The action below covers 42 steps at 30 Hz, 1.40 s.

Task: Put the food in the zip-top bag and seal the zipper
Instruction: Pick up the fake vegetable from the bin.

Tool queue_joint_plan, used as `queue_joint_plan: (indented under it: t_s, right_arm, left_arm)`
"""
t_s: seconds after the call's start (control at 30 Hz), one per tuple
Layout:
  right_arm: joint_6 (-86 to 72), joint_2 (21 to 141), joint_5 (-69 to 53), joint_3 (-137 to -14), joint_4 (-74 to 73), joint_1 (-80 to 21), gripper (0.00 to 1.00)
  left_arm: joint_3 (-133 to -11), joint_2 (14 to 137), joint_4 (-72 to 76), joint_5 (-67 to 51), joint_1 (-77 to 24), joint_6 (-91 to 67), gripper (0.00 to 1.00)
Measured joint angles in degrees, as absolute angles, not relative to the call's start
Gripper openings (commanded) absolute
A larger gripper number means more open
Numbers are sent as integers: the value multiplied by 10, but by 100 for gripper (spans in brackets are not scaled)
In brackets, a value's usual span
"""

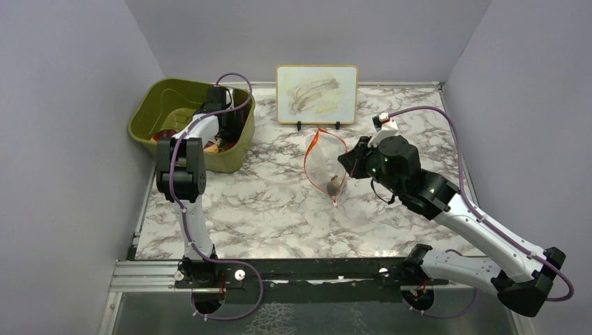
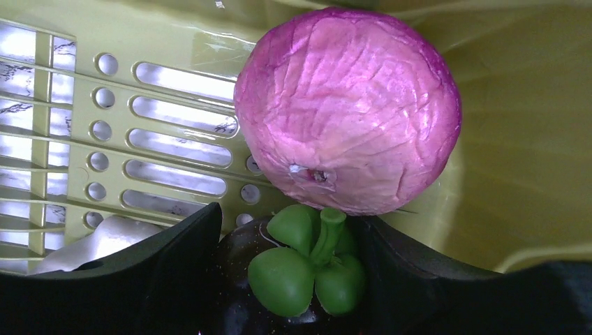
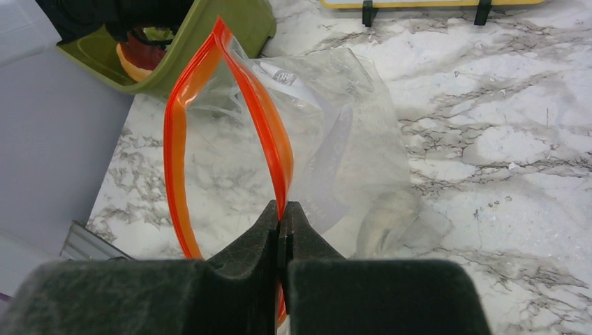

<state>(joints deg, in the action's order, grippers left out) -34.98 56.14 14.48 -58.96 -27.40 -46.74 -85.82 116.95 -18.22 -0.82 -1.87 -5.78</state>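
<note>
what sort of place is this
Probably a robot lab test cell: plain grey walls box in a marble-patterned table, with a left arm and right arm bolted to its rail.

Cut off at the bottom edge: dark food (image 2: 234, 293) with green stem in the left claw (image 2: 290, 216), grip unclear. Hidden behind the right claw (image 3: 282, 223): lower zipper (image 3: 269, 132). Too small to name: grey lump (image 1: 336, 185) in the zip-top bag (image 1: 321, 157).

The table (image 1: 279, 216) is viewed whole from above its near edge. The bin (image 2: 530, 139) is framed closely from the left wrist; zip-top bag (image 3: 349, 153) and bin are shared by right-wrist and overhead views.
</note>
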Motion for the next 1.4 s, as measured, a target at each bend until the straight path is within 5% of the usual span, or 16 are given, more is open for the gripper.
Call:
queue_joint_plan:
  t_s: [0.37,1.4]
  right_arm:
    - [-354,561,145,-590,-269,-467,1]
    - [-378,574,124,-575,-246,-467,1]
  left_arm:
    - [-858,1142,-181,-6,-19,-67,26]
    - [-795,888,-148,-15,-18,-128,26]
